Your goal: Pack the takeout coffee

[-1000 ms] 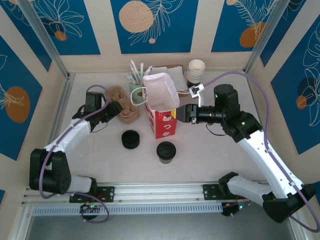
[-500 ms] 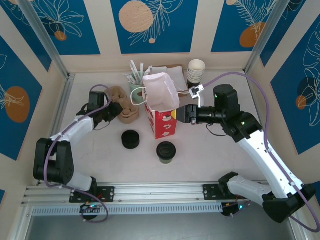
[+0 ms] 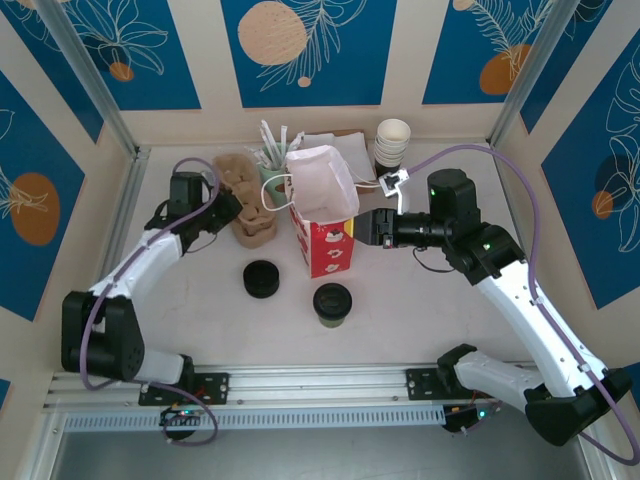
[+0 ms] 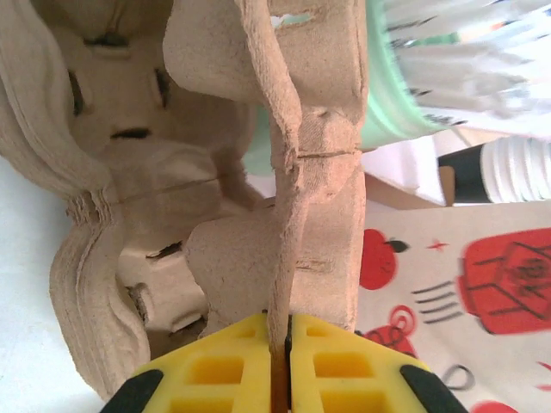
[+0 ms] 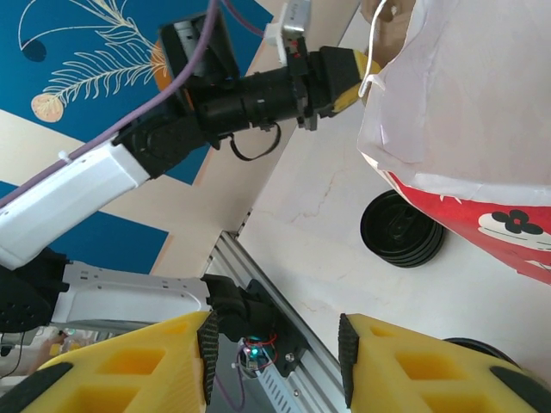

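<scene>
Brown pulp is clamped in the left gripper [image 4: 278, 334]. Its yellow fingers are pressed together on one thin upright wall of the brown moulded-pulp cup carrier [image 4: 301, 138]. That wall is probably chosen because it is the one section thin enough for a pinch grip. The carrier lies on a stack of similar ones, and it is not clear whether the grip takes one layer or several.

The right gripper [image 5: 274, 337] stands moderately wide with nothing between its fingers. It is higher than the red-and-white paper bag [image 3: 322, 238]. This position is too high for steadying the bag, whose mouth stands open upward, ready for loading.

The dark green takeout coffee cup with black lid [image 3: 332, 303] stands upright on the white tabletop [image 3: 420, 300]. It is unheld, on the base side of the right gripper and offset toward the left arm, well apart from both grippers. Packing is judged not yet begun, since the cup is outside the bag.
</scene>
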Controlling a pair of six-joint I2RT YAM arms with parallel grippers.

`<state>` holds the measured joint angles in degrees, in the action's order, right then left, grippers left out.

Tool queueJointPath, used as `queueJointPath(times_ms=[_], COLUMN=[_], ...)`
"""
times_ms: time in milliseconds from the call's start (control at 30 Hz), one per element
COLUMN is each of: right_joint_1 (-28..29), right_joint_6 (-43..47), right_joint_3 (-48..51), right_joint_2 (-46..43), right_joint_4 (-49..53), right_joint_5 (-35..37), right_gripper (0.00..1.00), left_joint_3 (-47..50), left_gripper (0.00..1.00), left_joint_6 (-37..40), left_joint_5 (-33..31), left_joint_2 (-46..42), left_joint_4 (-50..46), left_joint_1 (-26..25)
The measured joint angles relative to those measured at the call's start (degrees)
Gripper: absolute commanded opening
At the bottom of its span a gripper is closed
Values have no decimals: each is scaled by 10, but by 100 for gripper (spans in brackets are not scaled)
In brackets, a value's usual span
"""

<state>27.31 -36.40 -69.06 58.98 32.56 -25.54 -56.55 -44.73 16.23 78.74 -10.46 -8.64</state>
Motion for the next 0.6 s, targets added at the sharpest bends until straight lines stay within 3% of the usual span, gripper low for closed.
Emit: queueJointPath(times_ms=[400,600], right_joint_1=[1,15], right_joint_6=[-10,-13], right_joint_3=[-1,-24], right_joint_2=[-9,7], right_joint_4=[-33,-64], right_joint_5=[-21,-36], right_gripper=[45,47], left_joint_3=[-83,-151], left_gripper=[10,10], left_joint_6=[66,100], left_joint_5=[-56,4], left_joint_2=[-184,-238], left_joint_4=[-189,-246], left_joint_1=[0,0])
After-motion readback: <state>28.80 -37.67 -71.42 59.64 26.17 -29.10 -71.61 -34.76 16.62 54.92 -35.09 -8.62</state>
